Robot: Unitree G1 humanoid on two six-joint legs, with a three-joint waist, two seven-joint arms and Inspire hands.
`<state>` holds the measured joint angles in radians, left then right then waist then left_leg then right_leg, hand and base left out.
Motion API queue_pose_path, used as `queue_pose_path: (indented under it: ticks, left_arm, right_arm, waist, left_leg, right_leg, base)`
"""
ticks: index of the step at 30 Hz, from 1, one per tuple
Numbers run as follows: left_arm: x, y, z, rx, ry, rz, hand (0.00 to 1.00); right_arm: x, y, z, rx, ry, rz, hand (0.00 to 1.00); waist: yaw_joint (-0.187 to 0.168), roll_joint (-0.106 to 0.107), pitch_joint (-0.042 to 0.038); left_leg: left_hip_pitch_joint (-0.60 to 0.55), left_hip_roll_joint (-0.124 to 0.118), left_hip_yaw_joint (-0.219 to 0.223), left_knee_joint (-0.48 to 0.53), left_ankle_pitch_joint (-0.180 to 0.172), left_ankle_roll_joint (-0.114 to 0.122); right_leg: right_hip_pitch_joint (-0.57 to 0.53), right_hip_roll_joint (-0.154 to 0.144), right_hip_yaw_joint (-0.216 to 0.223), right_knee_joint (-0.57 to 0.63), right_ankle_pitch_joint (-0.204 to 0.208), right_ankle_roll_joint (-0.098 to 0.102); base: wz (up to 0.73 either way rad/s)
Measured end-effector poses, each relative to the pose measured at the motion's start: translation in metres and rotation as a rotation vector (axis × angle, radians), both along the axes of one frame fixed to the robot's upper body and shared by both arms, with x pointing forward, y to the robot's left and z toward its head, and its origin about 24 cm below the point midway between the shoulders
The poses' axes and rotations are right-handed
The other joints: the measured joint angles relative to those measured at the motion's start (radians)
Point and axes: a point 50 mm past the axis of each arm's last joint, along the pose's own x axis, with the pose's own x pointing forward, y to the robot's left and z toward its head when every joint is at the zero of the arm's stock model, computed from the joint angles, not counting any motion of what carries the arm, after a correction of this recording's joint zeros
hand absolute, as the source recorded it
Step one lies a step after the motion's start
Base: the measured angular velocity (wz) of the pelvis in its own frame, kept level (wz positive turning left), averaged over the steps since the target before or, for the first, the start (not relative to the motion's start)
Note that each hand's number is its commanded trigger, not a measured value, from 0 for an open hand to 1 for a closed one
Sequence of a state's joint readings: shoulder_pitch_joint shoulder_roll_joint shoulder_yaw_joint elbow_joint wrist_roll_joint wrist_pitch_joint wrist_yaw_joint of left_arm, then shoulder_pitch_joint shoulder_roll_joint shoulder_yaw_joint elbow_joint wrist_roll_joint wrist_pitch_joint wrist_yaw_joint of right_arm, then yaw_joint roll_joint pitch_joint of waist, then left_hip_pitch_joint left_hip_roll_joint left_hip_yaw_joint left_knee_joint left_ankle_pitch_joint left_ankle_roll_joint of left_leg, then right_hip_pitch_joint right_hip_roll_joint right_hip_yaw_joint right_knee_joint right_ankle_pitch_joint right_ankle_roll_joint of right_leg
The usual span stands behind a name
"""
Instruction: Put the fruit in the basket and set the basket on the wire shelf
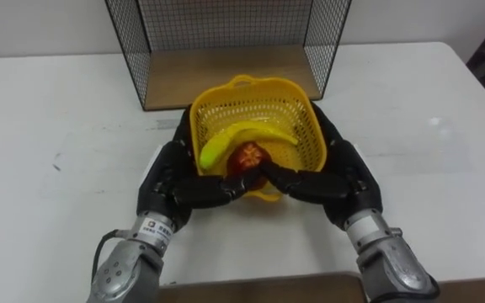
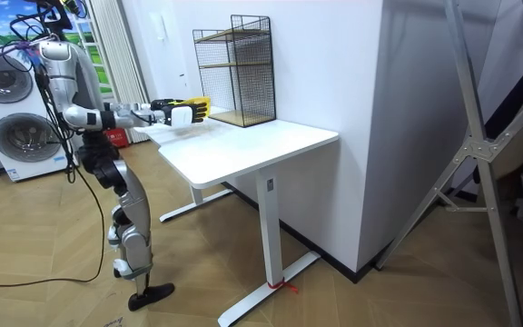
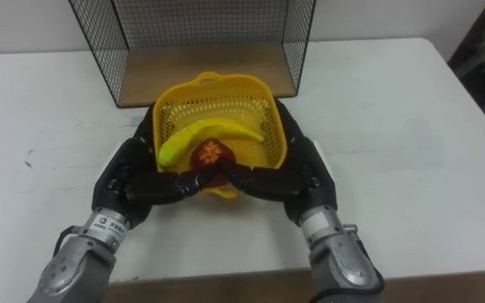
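— Fingers (image 1: 219,190) first: how do we have it?

— Both hands are wrapped on the yellow basket (image 1: 307,135). Our left hand (image 1: 168,183) cups its left wall and our right hand (image 1: 345,181) its right wall. The thumbs curl in over the near rim until they almost meet, so we grip it from both sides.

— And the fruit?

— Inside. The banana (image 1: 242,135) lies across the basket, and a red fruit (image 1: 249,157) sits under it towards the near wall. We judge the loading done, and the step in hand is carrying the basket into the wire shelf (image 1: 133,42).

— Where is the basket against the shelf?

— Just before its open front, roughly centred on the wooden base board (image 1: 226,76). In the room view we stand at the long side of the white table (image 1: 49,118) with both arms stretched out. The basket looks raised off the tabletop, though we cannot tell how clear it is.

— How do we do it well?

— We move both arms forward together and hold the basket level, so the banana does not roll out. The mesh sides look only a little wider than the basket plus our hands, so we should go straight in along the middle. We set it on the board before we loosen anything, then open the thumbs and draw straight back.
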<state>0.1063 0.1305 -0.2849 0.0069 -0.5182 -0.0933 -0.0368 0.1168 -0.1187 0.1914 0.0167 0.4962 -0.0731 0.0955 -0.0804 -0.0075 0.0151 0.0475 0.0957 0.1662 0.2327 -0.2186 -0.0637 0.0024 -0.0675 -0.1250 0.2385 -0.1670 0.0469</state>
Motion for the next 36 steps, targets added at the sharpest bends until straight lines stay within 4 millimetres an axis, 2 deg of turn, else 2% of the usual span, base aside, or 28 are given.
queue_pose_path:
  ticks: [2, 4, 6, 8, 9, 10, 12, 13, 15, 17, 18, 19, 20, 21, 22, 23, 24, 25, 26, 27, 28, 30, 32, 34, 35, 36]
  left_arm:
    - [0.0, -0.0001, 0.0001, 0.001, -0.001, 0.0, 0.0]
    - [0.0001, 0.0002, 0.0005, 0.001, -0.005, 0.001, 0.0]
    - [0.0001, 0.0005, 0.0009, 0.0, -0.008, 0.003, 0.0]
    - [0.0005, 0.0018, 0.0019, 0.001, -0.019, 0.01, 0.0]
    - [0.0008, 0.003, 0.0021, 0.002, -0.02, 0.015, 0.0]
    - [0.0009, 0.0034, 0.0021, 0.0, -0.019, 0.017, 0.0]
    - [0.0009, 0.0035, 0.0022, 0.0, -0.02, 0.018, 0.0]
    - [0.0009, 0.0036, 0.0022, 0.0, -0.021, 0.018, 0.0]
    - [0.0009, 0.0043, 0.0022, 0.0, -0.02, 0.021, 0.0]
    - [0.0008, 0.0041, 0.0021, 0.003, -0.021, 0.02, 0.0]
    - [0.0007, 0.0038, 0.002, -0.001, -0.019, 0.019, 0.0]
    - [0.0007, 0.0042, 0.002, 0.0, -0.019, 0.02, 0.0]
    - [0.0012, 0.0056, 0.0024, 0.005, -0.022, 0.022, 0.0]
    - [0.0015, 0.0027, 0.0029, 0.002, -0.024, 0.013, 0.0]
    - [0.0014, 0.0001, 0.003, -0.011, -0.024, 0.012, 0.0]
    - [0.0015, -0.0014, 0.0034, -0.018, -0.026, 0.014, 0.0]
    - [0.0013, -0.0009, 0.0034, -0.015, -0.03, 0.017, 0.0]
    - [0.0011, 0.0009, 0.0032, -0.012, -0.03, 0.024, 0.0]
    - [0.0014, 0.0019, 0.0035, -0.011, -0.032, 0.028, 0.0]
    - [0.0015, 0.0026, 0.0036, -0.011, -0.032, 0.03, 0.0]
    - [0.0014, 0.0023, 0.0035, -0.012, -0.032, 0.029, 0.0]
    - [0.0018, 0.0019, 0.004, -0.011, -0.035, 0.028, 0.0]
    - [0.0024, 0.0019, 0.0052, -0.016, -0.043, 0.03, 0.0]
    - [0.0025, 0.0024, 0.0054, -0.019, -0.044, 0.032, 0.0]
    - [0.0024, 0.0022, 0.0053, -0.02, -0.044, 0.031, 0.0]
    - [0.0025, 0.002, 0.0055, -0.022, -0.044, 0.032, 0.0]
  right_arm:
    - [-0.0001, 0.0001, -0.0001, 0.001, 0.001, 0.0, 0.0]
    - [-0.0001, 0.0003, -0.0002, 0.001, 0.001, 0.001, 0.0]
    - [-0.0002, 0.001, -0.0001, 0.003, 0.0, 0.002, 0.0]
    - [-0.0003, 0.0019, 0.0, 0.003, -0.002, 0.006, 0.0]
    - [-0.0003, 0.0022, 0.0001, -0.002, -0.005, 0.013, 0.0]
    - [-0.0004, 0.003, 0.0, -0.005, -0.006, 0.014, 0.0]
    - [-0.0007, 0.0038, -0.0007, -0.006, -0.004, 0.015, 0.0]
    - [-0.0007, 0.0038, -0.0007, -0.006, -0.004, 0.015, 0.0]
    - [-0.0007, 0.0033, -0.0008, -0.009, -0.004, 0.016, 0.0]
    - [-0.0008, 0.0032, -0.0008, -0.004, -0.004, 0.017, 0.0]
    - [-0.001, 0.0037, -0.001, -0.002, -0.003, 0.02, 0.0]
    - [-0.0012, 0.0044, -0.0011, -0.001, -0.002, 0.023, 0.0]
    - [-0.0013, 0.0053, -0.0013, 0.009, -0.001, 0.024, 0.0]
    - [-0.0015, 0.0024, -0.0022, 0.008, 0.0, 0.012, 0.0]
    - [-0.0012, -0.0005, -0.0018, 0.005, -0.003, 0.003, 0.0]
    - [-0.0011, -0.0011, -0.0016, 0.004, -0.004, 0.002, 0.0]
    - [-0.0016, 0.0004, -0.0025, 0.004, -0.001, 0.011, 0.0]
    - [-0.0032, 0.0025, -0.0042, 0.005, 0.006, 0.023, 0.0]
    - [-0.0035, 0.0019, -0.0045, 0.003, 0.007, 0.023, 0.0]
    - [-0.0039, 0.0032, -0.0047, 0.016, 0.009, 0.022, 0.0]
    - [-0.0037, 0.0024, -0.0043, 0.023, 0.009, 0.02, 0.0]
    - [-0.0034, 0.0024, -0.0039, 0.026, 0.007, 0.019, 0.0]
    - [-0.0029, 0.0029, -0.0023, 0.031, 0.0, 0.02, 0.0]
    - [-0.0017, 0.0041, -0.0008, 0.028, -0.007, 0.024, 0.0]
    - [-0.0014, 0.0043, -0.0005, 0.028, -0.009, 0.025, 0.0]
    - [-0.0011, 0.0043, -0.0002, 0.023, -0.011, 0.024, 0.0]
  waist:
    - [-0.002, -0.007, -0.0024]
    - [0.002, -0.022, 0.0004]
    - [0.006, -0.037, -0.0001]
    - [0.012, -0.044, 0.0007]
    - [0.013, -0.046, 0.001]
    - [0.014, -0.047, 0.0012]
    - [0.026, -0.046, 0.0014]
    - [0.031, -0.047, 0.0012]
    - [0.036, -0.048, 0.0026]
    - [0.033, -0.039, 0.0062]
    - [0.033, -0.028, 0.003]
    - [0.034, -0.027, 0.0004]
    - [0.03, -0.039, 0.0037]
    - [0.024, -0.05, 0.0031]
    - [0.034, -0.056, 0.0048]
    - [0.042, -0.055, 0.0045]
    - [0.069, -0.052, 0.0031]
    - [0.088, -0.045, -0.0085]
    - [0.085, -0.045, -0.0143]
    - [0.08, -0.058, -0.0204]
    - [0.08, -0.062, -0.0189]
    - [0.079, -0.063, -0.0185]
    - [0.073, -0.063, -0.0132]
    - [0.061, -0.07, 0.0007]
    - [0.059, -0.072, 0.0022]
    - [0.051, -0.077, 0.0044]
  left_leg:
    - [0.003, 0.0, 0.001, 0.002, 0.0, 0.0]
    - [0.011, 0.001, 0.011, 0.005, 0.0, 0.0]
    - [0.006, 0.006, 0.023, 0.02, -0.001, 0.0]
    - [-0.009, 0.021, 0.028, 0.06, -0.023, -0.002]
    - [-0.025, 0.035, 0.027, 0.097, -0.045, -0.006]
    - [-0.031, 0.043, 0.028, 0.116, -0.053, -0.009]
    - [-0.042, 0.079, 0.028, 0.18, -0.086, -0.028]
    - [-0.043, 0.086, 0.029, 0.193, -0.092, -0.034]
    - [-0.054, 0.106, 0.021, 0.245, -0.104, -0.047]
    - [-0.066, 0.114, 0.016, 0.29, -0.102, -0.046]
    - [-0.085, 0.121, 0.016, 0.325, -0.096, -0.036]
    - [-0.101, 0.12, 0.016, 0.348, -0.087, -0.021]
    - [-0.157, 0.1, -0.002, 0.408, -0.074, 0.005]
    - [-0.212, 0.025, -0.022, 0.391, -0.089, 0.035]
    - [-0.255, -0.05, -0.029, 0.308, -0.077, 0.049]
    - [-0.274, -0.078, -0.032, 0.254, -0.058, 0.051]
    - [-0.308, -0.101, -0.038, 0.169, 0.024, 0.066]
    - [-0.318, -0.101, -0.052, 0.158, 0.08, 0.075]
    - [-0.315, -0.105, -0.055, 0.163, 0.091, 0.089]
    - [-0.308, -0.108, -0.045, 0.174, 0.095, 0.097]
    - [-0.301, -0.11, -0.038, 0.188, 0.105, 0.126]
    - [-0.298, -0.117, -0.03, 0.219, 0.07, 0.147]
    - [-0.296, -0.137, -0.025, 0.224, 0.052, 0.164]
    - [-0.282, -0.167, -0.006, 0.223, 0.028, 0.183]
    - [-0.28, -0.175, -0.003, 0.224, 0.023, 0.187]
    - [-0.275, -0.192, -0.001, 0.235, 0.012, 0.197]
  right_leg:
    - [0.002, 0.0, 0.004, 0.003, 0.0, 0.0]
    - [-0.002, 0.0, 0.017, 0.02, -0.004, 0.0]
    - [-0.01, 0.002, 0.025, 0.031, -0.006, -0.002]
    - [-0.028, 0.011, 0.029, 0.061, -0.015, -0.009]
    - [-0.041, 0.021, 0.029, 0.088, -0.028, -0.016]
    - [-0.045, 0.026, 0.029, 0.1, -0.034, -0.02]
    - [-0.054, 0.054, 0.03, 0.141, -0.054, -0.039]
    - [-0.058, 0.059, 0.03, 0.153, -0.062, -0.044]
    - [-0.076, 0.072, 0.033, 0.204, -0.103, -0.058]
    - [-0.077, 0.079, 0.035, 0.228, -0.121, -0.064]
    - [-0.077, 0.084, 0.042, 0.231, -0.129, -0.066]
    - [-0.071, 0.083, 0.053, 0.231, -0.132, -0.072]
    - [-0.07, 0.084, 0.102, 0.229, -0.128, -0.094]
    - [-0.07, 0.075, 0.143, 0.226, -0.131, -0.098]
    - [-0.073, 0.055, 0.166, 0.225, -0.134, -0.092]
    - [-0.074, 0.049, 0.174, 0.225, -0.136, -0.089]
    - [-0.075, 0.049, 0.188, 0.23, -0.143, -0.081]
    - [-0.074, 0.051, 0.19, 0.24, -0.156, -0.076]
    - [-0.077, 0.051, 0.19, 0.247, -0.166, -0.067]
    - [-0.069, 0.044, 0.178, 0.244, -0.175, -0.052]
    - [-0.052, 0.042, 0.177, 0.237, -0.179, -0.046]
    - [-0.036, 0.029, 0.164, 0.233, -0.19, -0.033]
    - [-0.041, 0.005, 0.148, 0.255, -0.202, -0.016]
    - [-0.062, -0.031, 0.149, 0.346, -0.223, 0.008]
    - [-0.078, -0.04, 0.147, 0.388, -0.225, 0.011]
    - [-0.111, -0.06, 0.146, 0.481, -0.223, 0.015]
  base:
    - [-0.03]
    - [-0.11]
    - [-0.17]
    - [-0.2]
    - [-0.12]
    - [-0.12]
    - [-0.16]
    - [-0.13]
    - [-0.02]
    - [-0.02]
    - [-0.07]
    - [0.06]
    - [0.32]
    - [0.32]
    - [0.13]
    - [-0.32]
    - [-0.58]
    - [-0.5]
    - [-0.21]
    - [0.0]
    - [0.0]
    - [-0.08]
    - [0.0]
    - [-0.04]
    - [0.05]
    - [0.18]
